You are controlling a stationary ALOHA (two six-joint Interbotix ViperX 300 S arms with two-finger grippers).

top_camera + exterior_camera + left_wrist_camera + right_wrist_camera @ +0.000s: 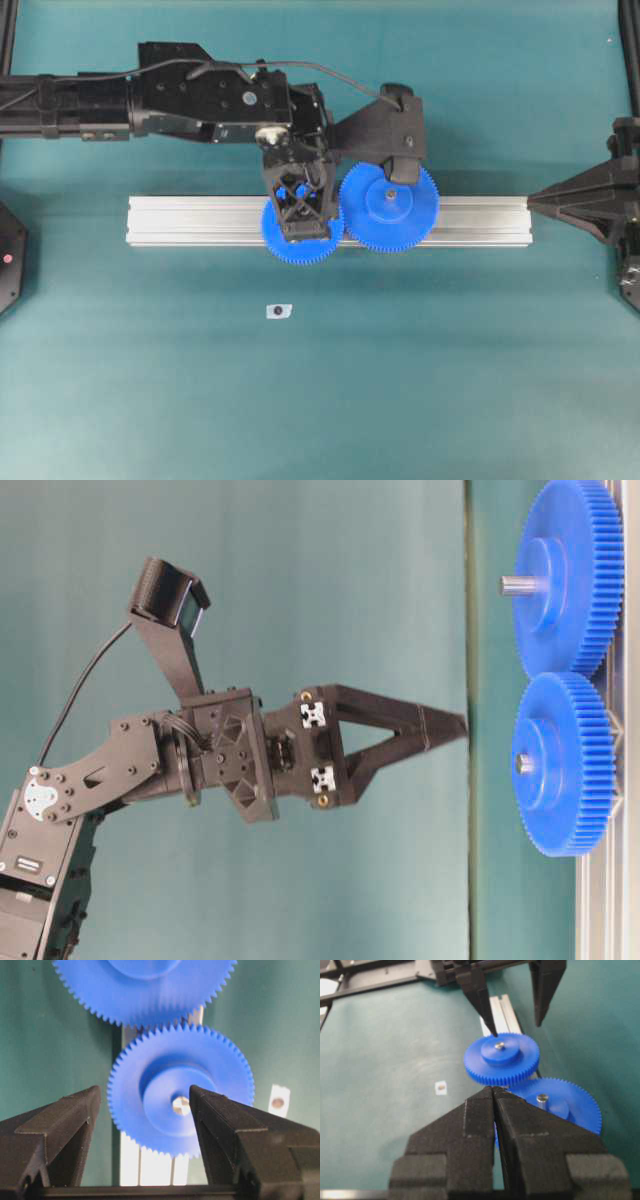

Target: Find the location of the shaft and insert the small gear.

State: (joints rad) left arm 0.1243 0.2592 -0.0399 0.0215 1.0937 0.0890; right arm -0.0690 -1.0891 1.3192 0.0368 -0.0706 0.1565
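Your left fingers [65,1125] stood wide and held nothing, pointing down with the small gear [150,1105] straight beneath them, one finger to each side of its raised hub. From table level the tips looked just short of the hub, not touching it. The gear lay flat on the rail [180,220], bore upright, something pale glinting in its centre; whether that was the rail seen through the hole, you could not tell. Seen from overhead, its teeth met those of the big gear [410,225] at 3 o'clock, so I'd judge a straight lift safer than any slide along the rail, which ran from 9 to 3. A small white tag lay alone on the bare counter [450,380] at about 7 o'clock from the gear, near it and flat, with open room all round. Your right fingers [470,1125] were pressed together, empty, well off at 3 o'clock, so the left arm was much the nearer to both.
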